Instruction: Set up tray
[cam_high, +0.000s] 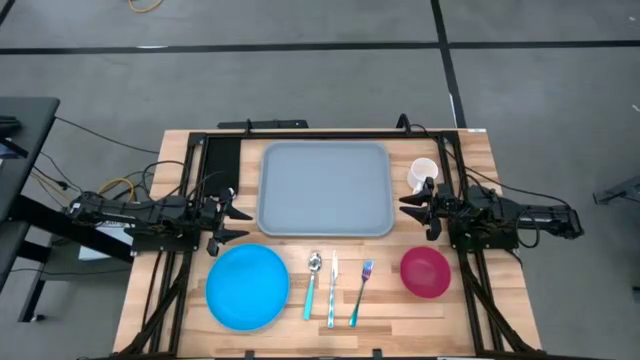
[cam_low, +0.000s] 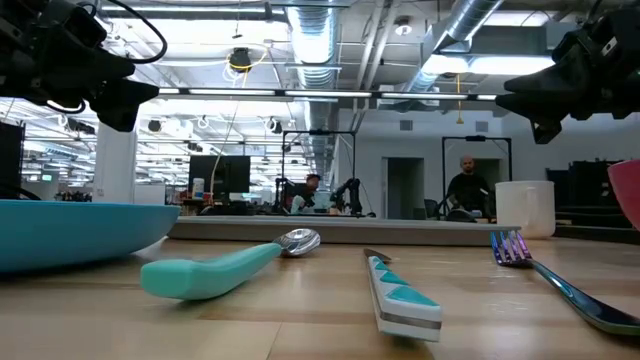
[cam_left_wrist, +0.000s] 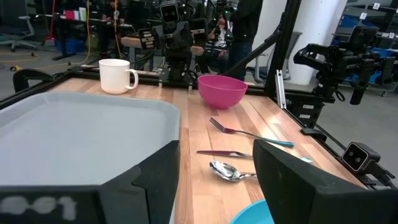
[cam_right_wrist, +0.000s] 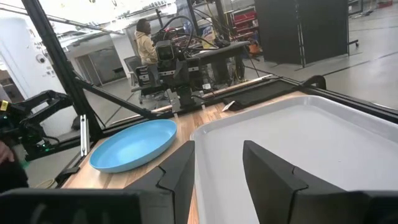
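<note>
Nearest the front edge of the wooden table (cam_high: 180, 170), from left to right, lie a round bright-blue plate (cam_high: 247, 286), a teal-handled spoon (cam_high: 311, 281), a knife (cam_high: 332, 290), a fork (cam_high: 361, 292) and a pink bowl (cam_high: 425, 272)

Farther back, in the middle of the table, sits the tray (cam_high: 326, 188), a large flat grey-blue rectangle with rounded corners and a raised rim; nothing rests on it. It looks like light, stiff moulded plastic, probably smooth and a little slippery, so the rim along a short side seems the surest place to pinch

The left gripper (cam_high: 238, 222) hovers just beside the tray's left near corner, its fingers spread apart and holding nothing. The right gripper (cam_high: 410, 203) hovers just beside the tray's right edge, fingers also parted and empty

At the far right, near the right gripper, stands a white mug (cam_high: 423, 172)

Beyond the table, people stand in the workshop background
</note>
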